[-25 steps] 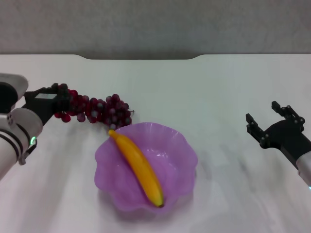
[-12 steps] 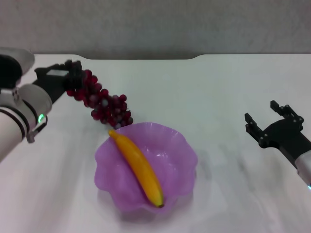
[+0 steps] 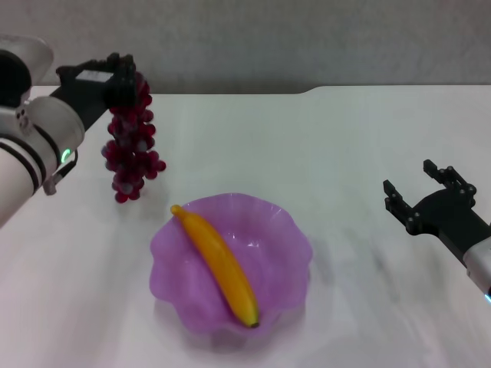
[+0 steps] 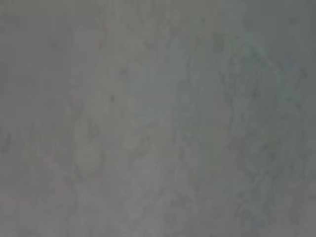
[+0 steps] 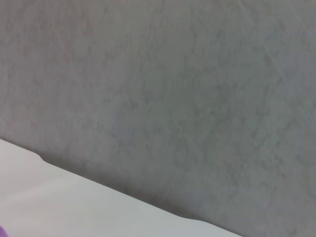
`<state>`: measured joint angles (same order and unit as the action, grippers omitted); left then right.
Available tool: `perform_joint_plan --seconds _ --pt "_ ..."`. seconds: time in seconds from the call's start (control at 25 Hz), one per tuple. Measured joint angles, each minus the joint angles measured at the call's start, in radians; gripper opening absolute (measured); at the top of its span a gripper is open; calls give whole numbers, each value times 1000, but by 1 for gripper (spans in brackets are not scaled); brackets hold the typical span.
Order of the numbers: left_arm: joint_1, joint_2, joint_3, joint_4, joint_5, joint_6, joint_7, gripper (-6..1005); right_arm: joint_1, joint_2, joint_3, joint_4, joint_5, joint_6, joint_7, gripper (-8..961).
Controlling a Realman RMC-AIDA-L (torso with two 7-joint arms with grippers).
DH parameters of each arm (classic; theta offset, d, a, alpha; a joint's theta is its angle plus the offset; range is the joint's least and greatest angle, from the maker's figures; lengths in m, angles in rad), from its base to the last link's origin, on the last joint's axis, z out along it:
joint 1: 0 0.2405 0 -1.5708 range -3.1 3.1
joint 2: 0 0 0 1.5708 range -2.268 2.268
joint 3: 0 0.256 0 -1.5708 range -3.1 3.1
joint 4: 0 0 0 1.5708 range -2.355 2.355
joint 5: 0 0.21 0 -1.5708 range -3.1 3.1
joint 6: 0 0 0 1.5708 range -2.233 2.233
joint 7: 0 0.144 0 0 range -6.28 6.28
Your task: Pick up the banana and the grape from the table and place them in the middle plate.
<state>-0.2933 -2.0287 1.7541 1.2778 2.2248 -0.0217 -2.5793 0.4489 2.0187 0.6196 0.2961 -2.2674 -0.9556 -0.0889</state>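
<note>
Left tool [image 3: 123, 77] raised at table's far left, clamped on top end of grape [image 3: 130, 149]. Bunch hangs straight down, clear of table [image 3: 345, 153], its lowest berries beyond and left of middle plate [image 3: 288, 253], apart from rim. Banana [image 3: 219, 264] lies diagonally inside middle plate, dark tip at near rim, other end resting on far-left rim. Right tool [image 3: 418, 192] low at right side, fingers spread apart, holding nothing, well apart from plate. Left wrist view: blank grey only. Right wrist view: grey wall, table's far edge.
</note>
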Motion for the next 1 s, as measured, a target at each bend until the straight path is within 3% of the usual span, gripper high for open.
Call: perform_joint_plan --seconds 0.24,1.0 --pt "15 0 -23 100 9 84 1 136 1 0 0 0 1 4 0 734" --pt "186 -2 -134 511 -39 483 29 131 3 0 0 0 6 42 0 733"
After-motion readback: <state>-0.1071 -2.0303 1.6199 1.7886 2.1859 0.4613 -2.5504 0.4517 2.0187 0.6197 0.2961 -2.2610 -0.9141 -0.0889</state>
